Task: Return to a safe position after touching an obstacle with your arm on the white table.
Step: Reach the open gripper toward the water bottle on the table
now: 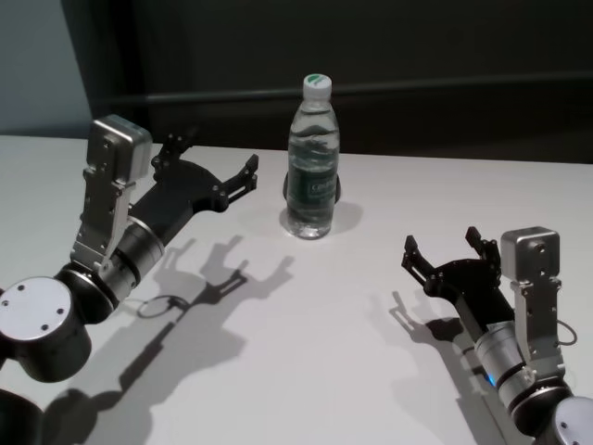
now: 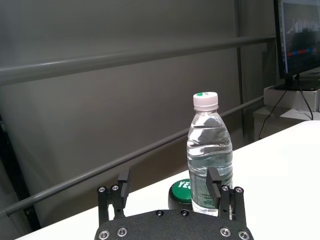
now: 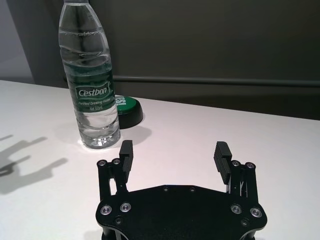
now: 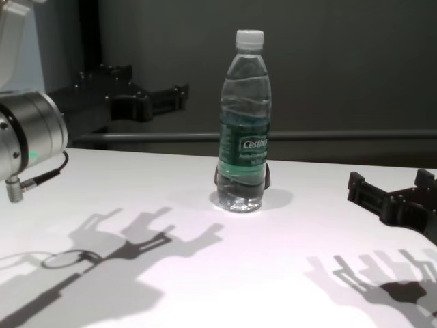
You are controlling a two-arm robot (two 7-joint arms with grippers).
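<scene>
The obstacle, a clear water bottle [image 1: 311, 162] with a white cap and dark green label, stands upright near the back middle of the white table [image 1: 315, 362]. My left gripper [image 1: 218, 154] hangs above the table to the bottle's left, open and empty, with a gap between its nearer fingertip and the bottle. In the left wrist view this gripper [image 2: 168, 182] points toward the bottle [image 2: 210, 155]. My right gripper [image 1: 441, 241] is low at the front right, open and empty, well short of the bottle [image 3: 90, 80].
A low round green-topped button [image 3: 127, 107] sits right behind the bottle. A dark wall with a rail runs along the table's far edge. A monitor [image 2: 300, 35] stands off past the table's side.
</scene>
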